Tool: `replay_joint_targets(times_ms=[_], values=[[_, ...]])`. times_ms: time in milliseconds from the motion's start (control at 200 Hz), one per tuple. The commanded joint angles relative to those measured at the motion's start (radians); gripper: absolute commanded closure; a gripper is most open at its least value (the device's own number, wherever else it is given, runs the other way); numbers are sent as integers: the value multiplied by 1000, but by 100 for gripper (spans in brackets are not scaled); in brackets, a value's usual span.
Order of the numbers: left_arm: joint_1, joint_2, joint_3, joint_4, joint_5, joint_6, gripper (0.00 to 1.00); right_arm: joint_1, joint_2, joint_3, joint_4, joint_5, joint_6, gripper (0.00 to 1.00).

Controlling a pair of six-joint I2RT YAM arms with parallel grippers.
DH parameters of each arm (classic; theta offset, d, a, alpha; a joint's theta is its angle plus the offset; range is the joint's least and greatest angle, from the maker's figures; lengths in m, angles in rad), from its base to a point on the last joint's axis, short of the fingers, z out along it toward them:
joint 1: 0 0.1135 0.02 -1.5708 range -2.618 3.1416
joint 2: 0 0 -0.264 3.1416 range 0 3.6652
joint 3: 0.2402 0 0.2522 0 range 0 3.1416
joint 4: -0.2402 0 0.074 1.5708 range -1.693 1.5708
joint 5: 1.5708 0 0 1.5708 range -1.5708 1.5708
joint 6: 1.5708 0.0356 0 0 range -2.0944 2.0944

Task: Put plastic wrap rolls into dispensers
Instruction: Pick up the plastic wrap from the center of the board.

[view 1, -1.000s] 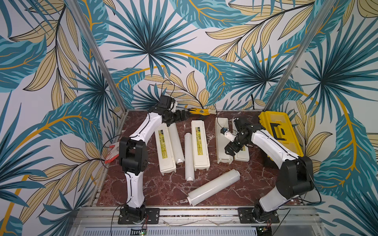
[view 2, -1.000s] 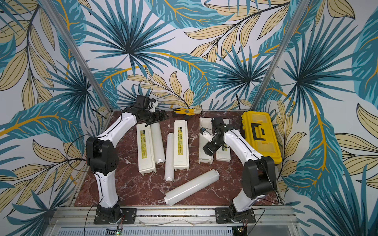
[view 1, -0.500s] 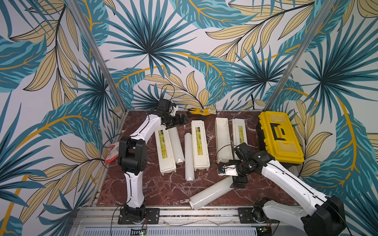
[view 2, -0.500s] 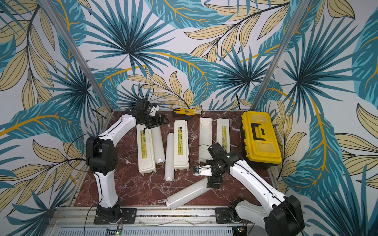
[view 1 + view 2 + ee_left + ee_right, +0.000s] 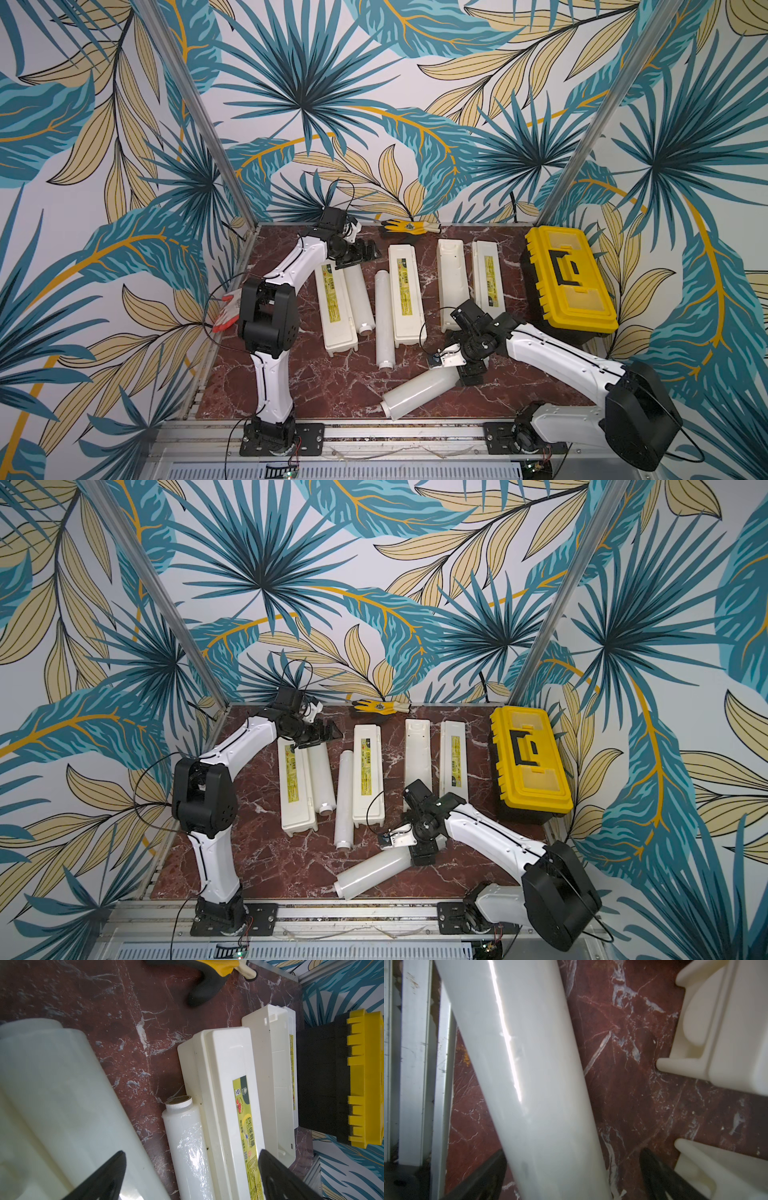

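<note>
Three cream dispensers lie side by side in both top views: left (image 5: 332, 307), middle (image 5: 405, 299), and a right one spread open as tray (image 5: 452, 282) and lid (image 5: 488, 278). One plastic wrap roll (image 5: 359, 297) lies against the left dispenser; I cannot tell whether it sits in a tray. A second roll (image 5: 383, 318) rests on the table beside the middle dispenser. The third roll (image 5: 417, 392) lies slantwise at the front. My right gripper (image 5: 469, 370) is open, fingers astride that roll's (image 5: 529, 1064) far end. My left gripper (image 5: 359, 251) hangs open over the left roll's far end.
A yellow-black toolbox (image 5: 567, 282) stands at the right edge, close behind my right arm. A yellow-black glove (image 5: 409, 226) lies at the back wall, and a red-white glove (image 5: 224, 316) by the left rail. The aluminium frame (image 5: 374, 432) borders the front.
My right arm swung from above the open right dispenser down to the front roll's far end. My left gripper drew back slightly. Both stayed open.
</note>
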Motion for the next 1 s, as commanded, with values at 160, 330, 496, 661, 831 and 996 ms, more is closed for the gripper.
replay_joint_targets(times_ms=[160, 330, 496, 661, 831, 996], values=[[9, -45, -21, 0, -19, 8, 0, 80, 72, 8, 43, -20, 22, 2], [11, -36, -19, 0, -17, 1, 1, 125, 140, 28, 72, -4, 54, 5], [11, -30, -18, 1, -16, 0, 0, 143, 195, 39, 117, 50, 70, 8], [11, -27, -18, 0, -14, 3, 0, 161, 218, 13, 161, 89, 69, 11], [12, -27, -19, 1, -10, 7, 0, 179, 249, -19, 212, 99, 76, 16], [15, -32, -22, -1, -7, 9, 1, 216, 268, -19, 215, 98, 69, 23]])
